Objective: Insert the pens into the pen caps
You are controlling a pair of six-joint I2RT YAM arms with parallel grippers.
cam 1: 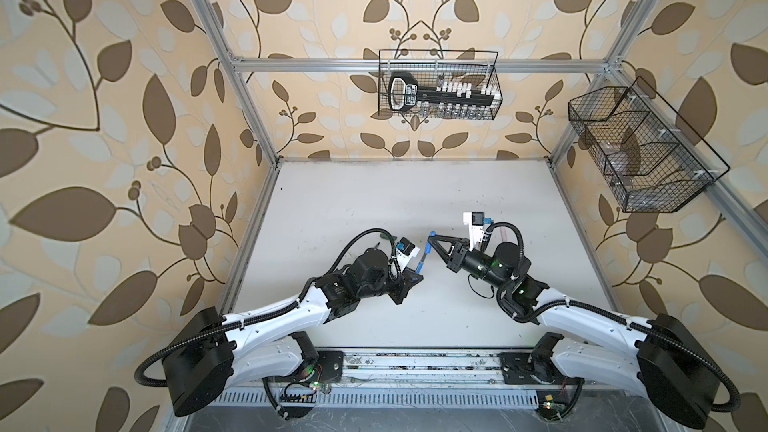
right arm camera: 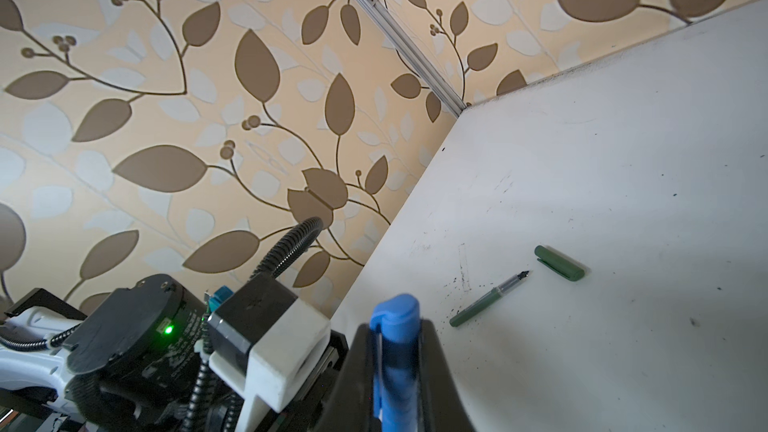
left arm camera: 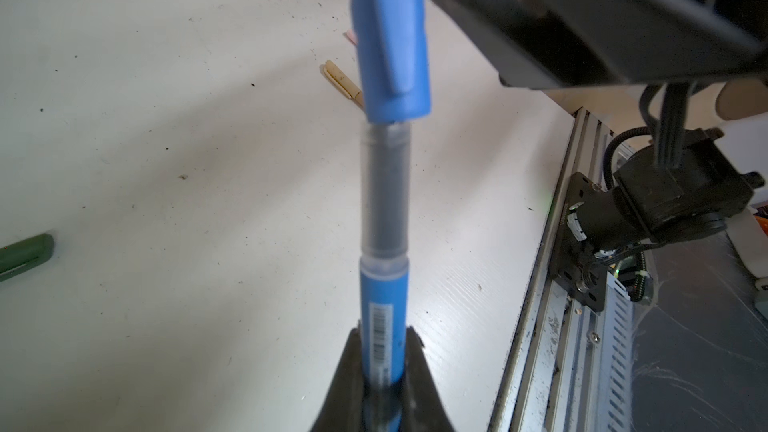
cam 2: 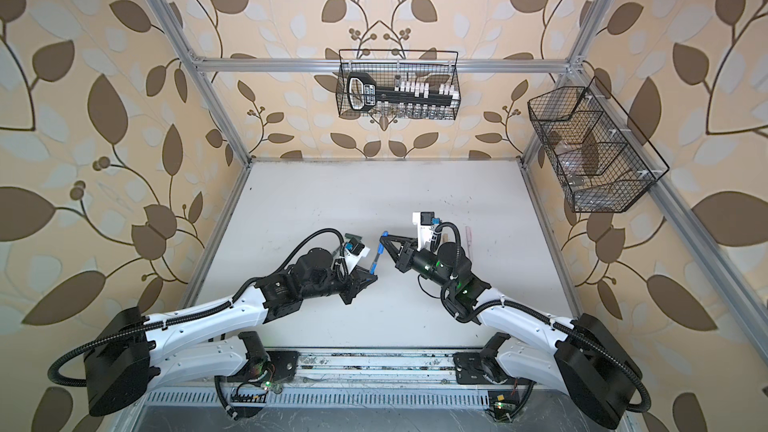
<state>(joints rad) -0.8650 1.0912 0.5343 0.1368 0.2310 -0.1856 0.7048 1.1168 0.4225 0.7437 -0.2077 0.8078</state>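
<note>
Step in hand: mating the blue pair in mid-air over the worktop (cam 1: 374, 201), btwn the two arms. Left pincer (left arm camera: 384, 336) is clamped on the blue pen (left arm camera: 383, 305) low on its barrel, by the barcode sticker, nib end pointing away from the wrist. The nib sits inside the mouth of the blue cap (left arm camera: 390, 35), but the whole clear section below the cap rim is exposed, so prob only just entered, not seated. Right pincer (right arm camera: 395, 328) is closed on that cap, jaws on both flanks, its rounded end poking out past the tips. In both top views pen & cap make one near-straight line

Next move, my read: press the two together along the pen's axis, kept in line, till the rim covers the clear part & meets the blue barrel. Any tilt could jam it

Looks, left to right: green pen (right arm camera: 488, 299) lies uncapped on the worktop, dark nib aimed at the green cap (right arm camera: 559, 263), near but apart. Blue pen is slim, w/ matte barrel, white sticker & a translucent grip w/ dark core; its cap is the same blue w/ a clip. Tan piece (left arm camera: 340, 78) lies behind the blue cap, capped or not can't tell. Pink pen (cam 2: 469, 238) lies by the right arm, partly hidden
</note>
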